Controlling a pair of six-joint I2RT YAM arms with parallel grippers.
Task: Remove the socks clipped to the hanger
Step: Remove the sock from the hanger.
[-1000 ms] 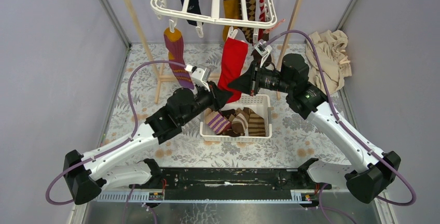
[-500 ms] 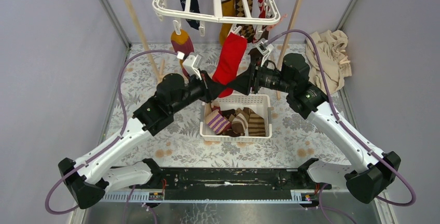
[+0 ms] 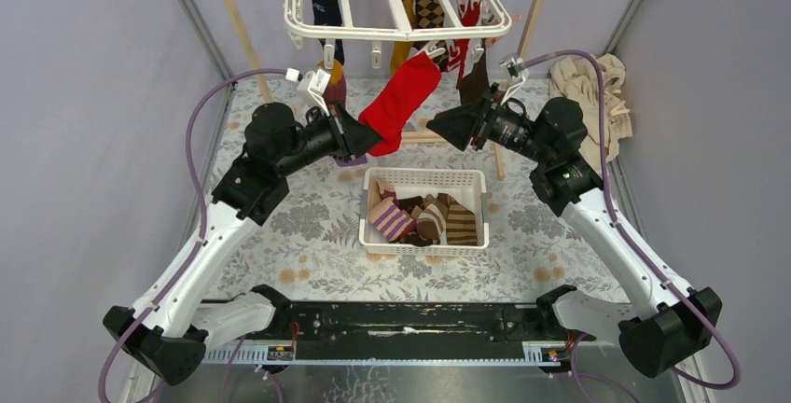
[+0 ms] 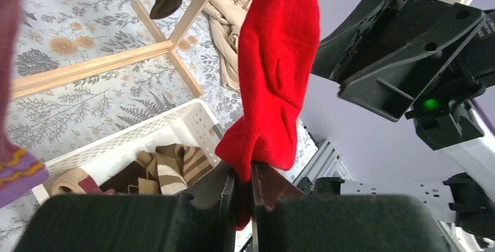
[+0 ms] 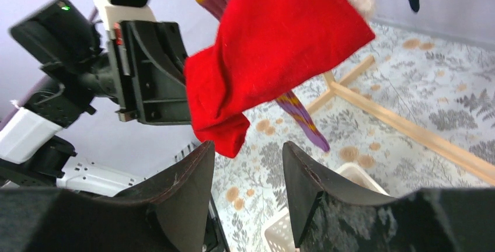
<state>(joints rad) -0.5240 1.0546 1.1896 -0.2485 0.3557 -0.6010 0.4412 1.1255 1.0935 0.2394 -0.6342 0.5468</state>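
**Red sock drawn taut from the hanger**

The white rectangular hanger (image 3: 359,34) is hung above the far edge of the tabletop. A red sock (image 3: 399,100) is clipped by its cuff at the front rim. It is stretched down to the left, its toe pinched in the left gripper (image 4: 244,173). A navy sock (image 3: 325,6) and an argyle sock (image 3: 429,6) are clipped further back. A mustard-and-purple sock (image 3: 328,81) is hung at the front left corner.

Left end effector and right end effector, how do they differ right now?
The left end effector is shut on the lower tip of the red sock; the right end effector stands open and holds nothing. The left end effector is at the sock's left, the right end effector at its right. Both are black and point at that sock.
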